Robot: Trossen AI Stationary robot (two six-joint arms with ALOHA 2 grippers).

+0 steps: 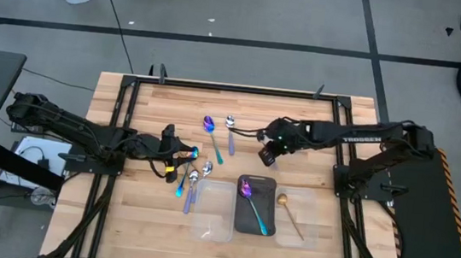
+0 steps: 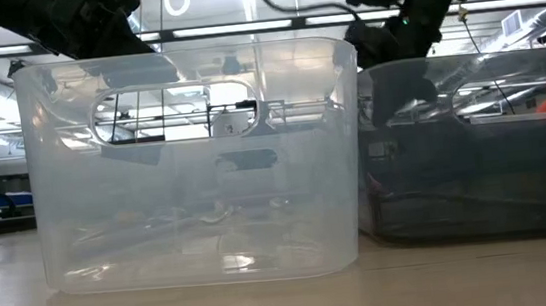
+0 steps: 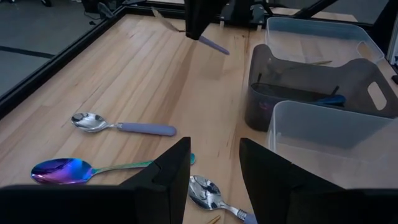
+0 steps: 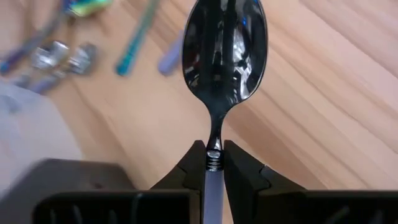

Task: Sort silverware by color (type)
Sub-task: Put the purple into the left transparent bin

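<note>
On the wooden table point(image 1: 156, 104) stand three trays: a clear tray point(image 1: 211, 220), a dark tray point(image 1: 254, 207) holding an iridescent spoon point(image 1: 250, 201), and another clear tray point(image 1: 295, 230) with a gold spoon point(image 1: 289, 211). The right gripper point(image 4: 213, 163) is clamped on a silver spoon point(image 4: 222, 56) at its neck, above the table, the bowl pointing forward past the fingertips. The left gripper point(image 3: 214, 168) hangs with its fingers apart over the loose spoons point(image 1: 193, 181).

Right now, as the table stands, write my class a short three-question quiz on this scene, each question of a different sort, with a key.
1. Fill in: the dark tray holds one ___ spoon.
2. Where does the gold spoon lie? A: dark tray. B: clear tray nearer the left arm. C: clear tray nearer the right arm.
3. True or false: the right gripper is shut on a silver spoon.
Key: 1 iridescent; 2 C; 3 true.
</note>
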